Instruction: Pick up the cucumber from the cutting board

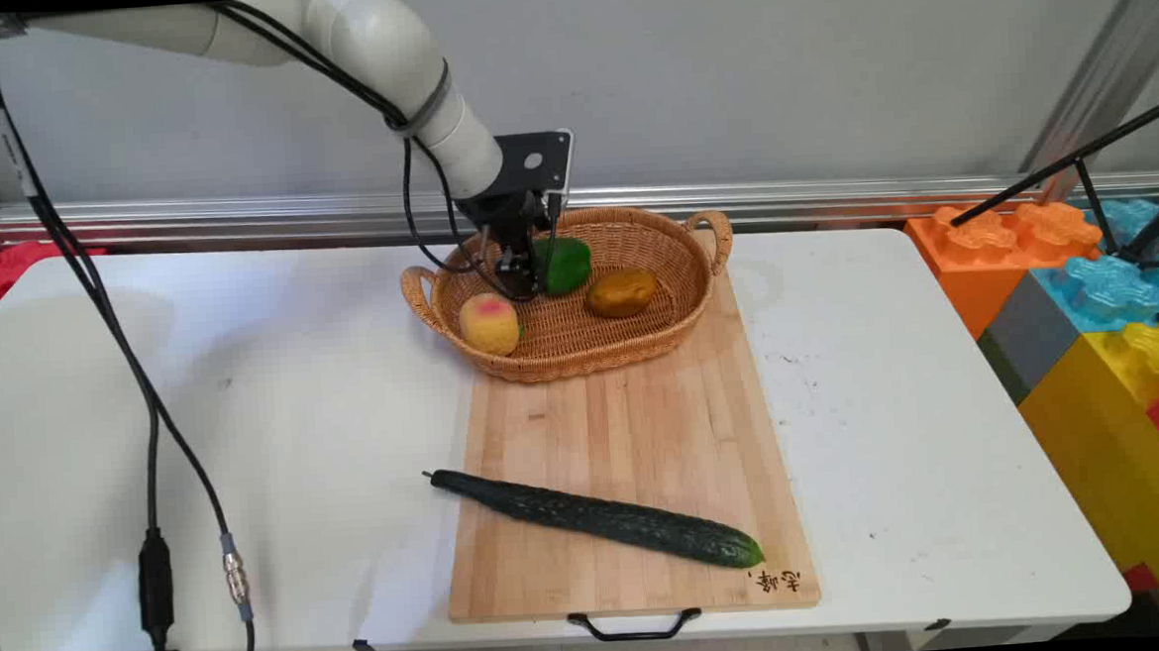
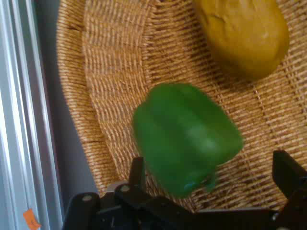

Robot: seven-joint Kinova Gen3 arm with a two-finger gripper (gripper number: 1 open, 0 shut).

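The gripper [image 2: 211,179] has its two black fingers spread apart, one low at the left of the hand view and the other at the right edge, with nothing clamped between them. The green bell pepper [image 2: 187,136] lies in the gap, nearer the left finger and possibly brushing it, though contact cannot be confirmed. Its longer axis runs slantwise across the opening, from upper left to lower right in the hand view, with the bulk of it beyond the fingertips.

In the main view the gripper [image 1: 527,269] hangs down into the wicker basket [image 1: 640,347], and the pepper [image 1: 566,264] sits just beside it on the right, toward the basket's back rim. Further right in the basket lies a brownish-yellow potato [image 1: 621,293], apart from the pepper; a yellow-pink peach [image 1: 489,322] rests near the basket's left front wall. The basket stands on the far end of a wooden cutting board [image 1: 635,432], and a long dark cucumber [image 1: 595,518] lies slantwise across the board's near end, its stem tip overhanging onto the white table [image 1: 278,431].
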